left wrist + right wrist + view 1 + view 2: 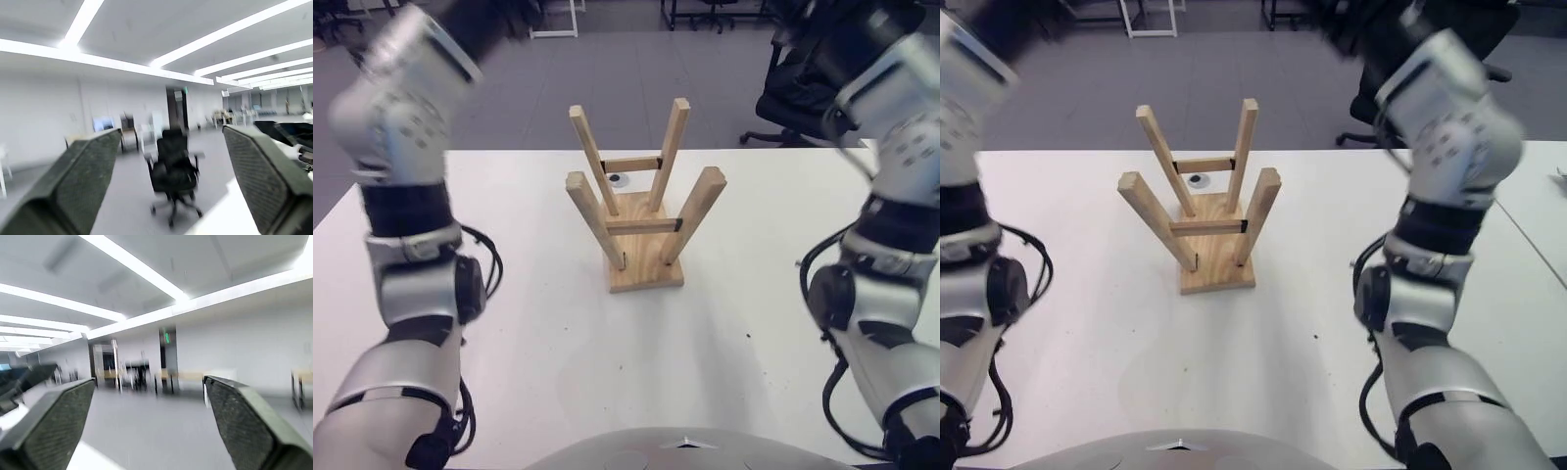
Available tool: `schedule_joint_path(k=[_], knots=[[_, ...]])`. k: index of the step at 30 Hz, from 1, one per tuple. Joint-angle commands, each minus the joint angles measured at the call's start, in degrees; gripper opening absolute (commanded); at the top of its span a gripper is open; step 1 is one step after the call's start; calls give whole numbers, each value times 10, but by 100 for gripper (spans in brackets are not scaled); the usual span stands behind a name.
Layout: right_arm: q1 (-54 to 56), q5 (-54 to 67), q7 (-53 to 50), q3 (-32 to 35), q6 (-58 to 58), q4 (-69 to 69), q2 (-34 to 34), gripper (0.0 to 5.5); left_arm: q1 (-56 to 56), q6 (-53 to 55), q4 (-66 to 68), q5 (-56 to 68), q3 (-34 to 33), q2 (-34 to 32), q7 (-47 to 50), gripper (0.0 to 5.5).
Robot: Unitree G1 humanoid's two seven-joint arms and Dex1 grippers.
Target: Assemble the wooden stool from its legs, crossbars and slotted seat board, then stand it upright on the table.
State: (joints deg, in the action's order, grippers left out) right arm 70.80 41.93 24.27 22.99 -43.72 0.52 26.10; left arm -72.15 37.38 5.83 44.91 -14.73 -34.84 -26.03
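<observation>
The wooden stool point(641, 220) stands upside down in the middle of the white table point(734, 343). Its seat board point(649, 273) lies flat on the tabletop and its legs point up, splayed outward. One crossbar point(632, 164) joins the far pair of legs, and another crossbar point(642, 225) joins the near pair. Both arms are raised high at the table's sides, away from the stool. My left gripper point(166, 181) is open with nothing between its fingers and faces out into the room. My right gripper point(146, 426) is likewise open and holds nothing.
A small round dark object point(619, 179) lies on the table just behind the stool. A black office chair point(793, 93) stands on the floor beyond the table's far right corner. Bare tabletop surrounds the stool on all sides.
</observation>
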Motion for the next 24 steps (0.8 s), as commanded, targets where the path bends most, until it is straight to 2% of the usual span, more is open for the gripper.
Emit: schedule_joint_path(k=[1,3,5,6,8,13,17,19,24], knots=[[-76,48,-29,-16,-69,-76,-15,414,60,63,-66,50,-11,22,12,382],[-235,37,-78,-76,-108,-124,-72,414,238,89,-108,64,20,97,46,382],[-386,12,-125,-118,-130,-101,-128,414,415,53,-91,-10,132,151,47,382],[-431,-15,-127,-155,-121,-85,-126,414,464,11,-65,-74,200,153,40,382],[-456,-31,-116,-175,-107,-86,-118,414,504,-30,-77,-129,245,150,24,382],[-407,-42,-120,-141,-38,-72,-119,414,411,-104,-55,-181,192,150,23,382],[-389,-35,-110,-133,-15,-76,-130,414,329,-116,-20,-174,133,143,17,382],[-389,-48,-90,-134,1,-58,-115,414,333,-102,-66,-159,117,138,10,382],[-408,-140,13,-215,95,41,-82,414,406,-20,-241,-79,45,91,11,382]])
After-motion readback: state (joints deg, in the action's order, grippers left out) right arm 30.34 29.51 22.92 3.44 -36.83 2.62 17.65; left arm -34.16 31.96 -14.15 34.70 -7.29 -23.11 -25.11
